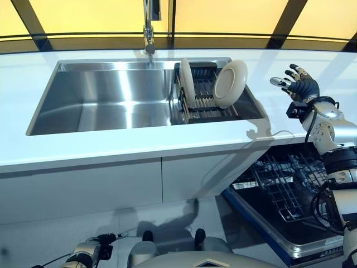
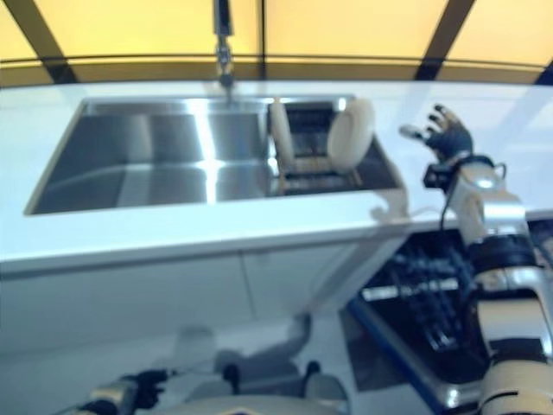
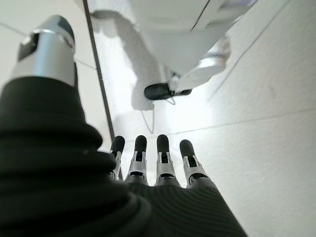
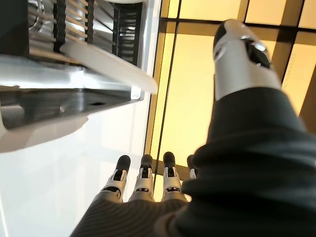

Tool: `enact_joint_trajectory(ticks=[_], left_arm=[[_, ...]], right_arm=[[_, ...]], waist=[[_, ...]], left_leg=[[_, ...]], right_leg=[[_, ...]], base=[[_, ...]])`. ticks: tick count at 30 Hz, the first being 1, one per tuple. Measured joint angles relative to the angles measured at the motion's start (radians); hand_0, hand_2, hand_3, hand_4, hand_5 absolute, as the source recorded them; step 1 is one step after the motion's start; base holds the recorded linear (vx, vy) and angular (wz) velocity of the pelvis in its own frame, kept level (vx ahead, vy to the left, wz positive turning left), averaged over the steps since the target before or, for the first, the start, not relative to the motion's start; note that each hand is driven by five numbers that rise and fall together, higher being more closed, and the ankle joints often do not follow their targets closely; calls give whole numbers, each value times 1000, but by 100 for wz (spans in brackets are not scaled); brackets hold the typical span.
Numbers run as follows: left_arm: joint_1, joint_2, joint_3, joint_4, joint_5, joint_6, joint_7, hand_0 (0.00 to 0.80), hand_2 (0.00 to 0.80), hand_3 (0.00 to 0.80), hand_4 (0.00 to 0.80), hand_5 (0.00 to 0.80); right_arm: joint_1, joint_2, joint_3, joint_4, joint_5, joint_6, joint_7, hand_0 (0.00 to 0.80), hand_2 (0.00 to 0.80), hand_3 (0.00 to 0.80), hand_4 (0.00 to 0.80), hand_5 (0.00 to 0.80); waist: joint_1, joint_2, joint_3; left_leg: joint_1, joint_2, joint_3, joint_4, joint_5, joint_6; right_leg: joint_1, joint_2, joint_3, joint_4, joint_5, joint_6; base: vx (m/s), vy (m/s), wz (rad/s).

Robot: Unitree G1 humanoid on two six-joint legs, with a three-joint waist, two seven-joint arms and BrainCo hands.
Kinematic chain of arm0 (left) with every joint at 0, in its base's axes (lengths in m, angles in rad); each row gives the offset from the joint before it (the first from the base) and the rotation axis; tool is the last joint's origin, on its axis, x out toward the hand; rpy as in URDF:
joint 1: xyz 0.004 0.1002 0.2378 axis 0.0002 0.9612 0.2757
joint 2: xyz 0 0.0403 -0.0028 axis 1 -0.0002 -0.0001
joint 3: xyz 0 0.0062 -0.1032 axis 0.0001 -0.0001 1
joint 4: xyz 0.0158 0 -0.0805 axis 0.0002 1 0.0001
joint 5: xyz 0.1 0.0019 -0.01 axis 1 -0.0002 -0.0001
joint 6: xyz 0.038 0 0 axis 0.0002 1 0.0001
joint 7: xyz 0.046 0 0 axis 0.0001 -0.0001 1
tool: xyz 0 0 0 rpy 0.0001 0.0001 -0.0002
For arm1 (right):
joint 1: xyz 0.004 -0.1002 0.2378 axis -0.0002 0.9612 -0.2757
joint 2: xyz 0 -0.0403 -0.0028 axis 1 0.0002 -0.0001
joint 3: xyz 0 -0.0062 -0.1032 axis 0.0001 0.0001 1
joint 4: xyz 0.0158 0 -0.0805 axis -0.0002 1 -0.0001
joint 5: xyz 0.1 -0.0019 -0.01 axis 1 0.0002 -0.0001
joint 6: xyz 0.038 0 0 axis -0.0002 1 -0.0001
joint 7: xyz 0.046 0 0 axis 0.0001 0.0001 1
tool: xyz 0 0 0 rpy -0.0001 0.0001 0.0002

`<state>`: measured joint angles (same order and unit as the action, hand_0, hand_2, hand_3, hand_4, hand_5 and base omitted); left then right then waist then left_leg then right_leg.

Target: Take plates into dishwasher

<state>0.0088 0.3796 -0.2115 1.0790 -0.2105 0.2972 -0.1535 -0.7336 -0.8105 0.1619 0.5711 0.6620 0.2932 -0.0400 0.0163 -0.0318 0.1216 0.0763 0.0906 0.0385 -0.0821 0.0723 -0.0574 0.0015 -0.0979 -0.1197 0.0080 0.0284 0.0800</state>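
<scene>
Two cream plates stand on edge in a dark dish rack [image 1: 203,109] at the right end of the steel sink [image 1: 100,97]: one [image 1: 230,84] leans at the rack's right, one [image 1: 187,82] stands edge-on at its left. My right hand [image 1: 298,85] is open and empty, raised over the white counter to the right of the sink, apart from the plates. The right wrist view shows its straight fingers [image 4: 143,180] and the near plate's rim [image 4: 106,64]. The open dishwasher's wire rack [image 1: 290,190] lies below at the right. My left hand [image 3: 158,158] hangs low, open and empty.
A tap [image 1: 149,25] stands behind the sink's middle. The white counter [image 1: 139,148] runs along the sink's front, with white cupboard fronts [image 1: 83,190] beneath. The dishwasher's lowered door [image 1: 268,234] juts out at the lower right.
</scene>
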Motion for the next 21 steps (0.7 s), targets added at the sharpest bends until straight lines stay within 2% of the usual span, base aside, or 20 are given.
enact_joint_trajectory(ticks=[3, 8, 16, 21], left_arm=[[16, -25, 1, -4, -2, 0, 3, 0, 0, 0, 0, 0], [11, -49, 2, -5, -3, 0, 5, 0, 0, 0, 0, 0], [-3, -46, 0, -2, -2, 2, 1, 0, 0, 0, 0, 0], [15, -47, -2, -3, -2, 9, -3, 0, 0, 0, 0, 0]], right_arm=[[0, -23, 0, 2, 0, 9, 22, 0, 0, 0, 0, 0], [-10, -28, 3, 3, 1, 13, 34, 0, 0, 0, 0, 0], [-13, -22, 13, 3, 19, 33, 49, 0, 0, 0, 0, 0], [-38, -16, 49, 26, 22, 46, 57, 0, 0, 0, 0, 0]], waist=[[1, 5, -3], [-1, 16, -7], [7, 19, -9], [16, 36, -15]], left_leg=[[12, 14, 5, -2, -12, -18], [35, 21, 16, -2, -27, -51], [39, 7, 12, -3, -33, -46], [38, 9, 12, -3, -35, -41]], right_leg=[[50, 24, -3, -81, 58, -26], [72, 37, -3, -94, 60, -29], [84, 21, -16, -98, 47, -15], [83, 21, -17, -98, 46, -14]], base=[[89, -26, -4], [84, -13, -7], [96, -16, 5], [56, 8, 0]])
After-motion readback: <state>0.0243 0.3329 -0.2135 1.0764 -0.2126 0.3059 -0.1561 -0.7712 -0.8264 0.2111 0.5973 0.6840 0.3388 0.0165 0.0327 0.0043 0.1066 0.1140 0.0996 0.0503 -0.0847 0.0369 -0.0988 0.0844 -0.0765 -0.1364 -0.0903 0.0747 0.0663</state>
